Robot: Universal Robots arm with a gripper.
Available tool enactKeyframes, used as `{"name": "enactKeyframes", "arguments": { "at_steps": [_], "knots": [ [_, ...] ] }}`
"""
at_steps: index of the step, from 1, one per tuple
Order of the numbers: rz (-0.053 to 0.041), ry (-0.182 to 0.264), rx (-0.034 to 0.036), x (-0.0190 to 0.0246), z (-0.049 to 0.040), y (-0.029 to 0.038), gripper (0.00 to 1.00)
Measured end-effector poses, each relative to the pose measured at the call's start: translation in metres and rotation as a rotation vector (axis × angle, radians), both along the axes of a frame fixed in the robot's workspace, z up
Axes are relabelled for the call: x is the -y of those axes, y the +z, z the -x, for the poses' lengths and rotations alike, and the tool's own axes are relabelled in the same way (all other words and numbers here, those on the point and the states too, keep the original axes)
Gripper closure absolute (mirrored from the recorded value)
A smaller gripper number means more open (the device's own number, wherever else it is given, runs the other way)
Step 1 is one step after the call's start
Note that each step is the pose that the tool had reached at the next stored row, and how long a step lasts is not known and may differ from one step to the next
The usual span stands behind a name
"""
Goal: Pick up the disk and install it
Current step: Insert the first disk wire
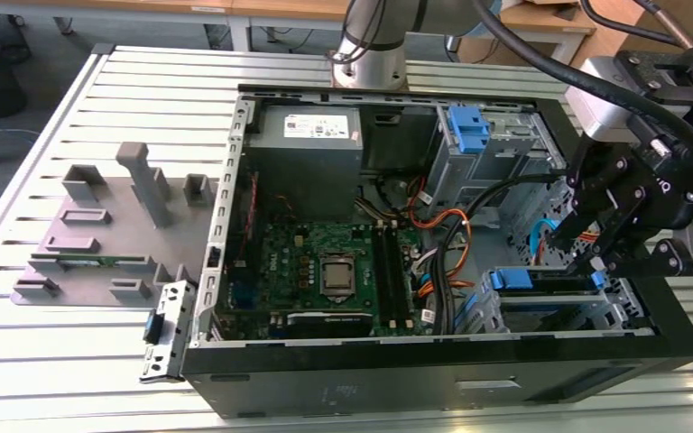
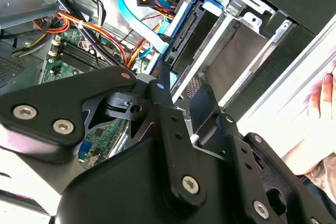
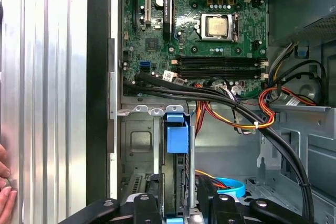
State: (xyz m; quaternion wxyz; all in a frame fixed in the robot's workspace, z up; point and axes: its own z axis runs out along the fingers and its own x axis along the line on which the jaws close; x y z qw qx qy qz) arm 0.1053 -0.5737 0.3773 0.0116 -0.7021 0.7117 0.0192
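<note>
The disk (image 3: 176,174) stands on edge in the drive cage (image 3: 137,142) at a corner of the open computer case, with its blue rail tab (image 3: 176,132) on top. In the exterior view the disk (image 1: 527,279) sits level with the cage's rim at the lower right. My gripper (image 3: 178,203) straddles its near end, one black finger (image 3: 148,205) on each flat side, and is part open. The exterior view has the gripper (image 1: 603,264) hanging over the cage's right end. In the second wrist view the gripper (image 2: 184,95) points at the disk (image 2: 191,30).
Black, orange and yellow cables (image 3: 231,106) run close past the cage, and a blue data cable (image 3: 231,186) lies beside it. The motherboard (image 1: 322,271), a grey power supply (image 1: 308,131) and a blue bracket (image 1: 469,126) fill the case. A person's hand (image 2: 320,114) rests outside.
</note>
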Motion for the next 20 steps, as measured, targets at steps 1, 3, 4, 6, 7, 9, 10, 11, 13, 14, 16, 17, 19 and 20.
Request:
{"name": "enactKeyframes", "arguments": {
  "at_steps": [1, 3, 4, 6, 7, 9, 10, 11, 13, 14, 16, 17, 19, 20],
  "knots": [
    [0.0, 0.0, 0.0, -0.0001, 0.0, 0.0, 0.58],
    [0.0001, 0.0, 0.0, -0.0004, 0.0, 0.0001, 0.58],
    [0.0, 0.0, 0.0001, -0.0006, 0.0, 0.0, 0.58],
    [0.0, 0.0, 0.0, -0.0012, 0.0, 0.0, 0.58],
    [0.0, 0.0, 0.0, -0.0015, -0.0001, 0.0, 0.58],
    [-0.0001, 0.0, 0.0, -0.0023, -0.0001, -0.0001, 0.58],
    [-0.0001, 0.0, 0.0, -0.0026, -0.0001, -0.0001, 0.58],
    [-0.0001, 0.0, 0.0, -0.0027, -0.0001, -0.0002, 0.58],
    [0.0, 0.0, 0.0, -0.0029, -0.0004, -0.0006, 0.58],
    [0.0, 0.0, 0.0, -0.0029, -0.0005, -0.0006, 0.58],
    [0.0001, 0.0, 0.0, -0.0029, -0.0008, -0.0008, 0.58],
    [0.0, 0.0, 0.0, -0.0029, -0.001, -0.001, 0.58],
    [0.0, 0.0, 0.0001, -0.0029, -0.0014, -0.0013, 0.58],
    [0.0001, 0.0, 0.0, -0.0029, -0.0015, -0.0013, 0.58]
  ]
}}
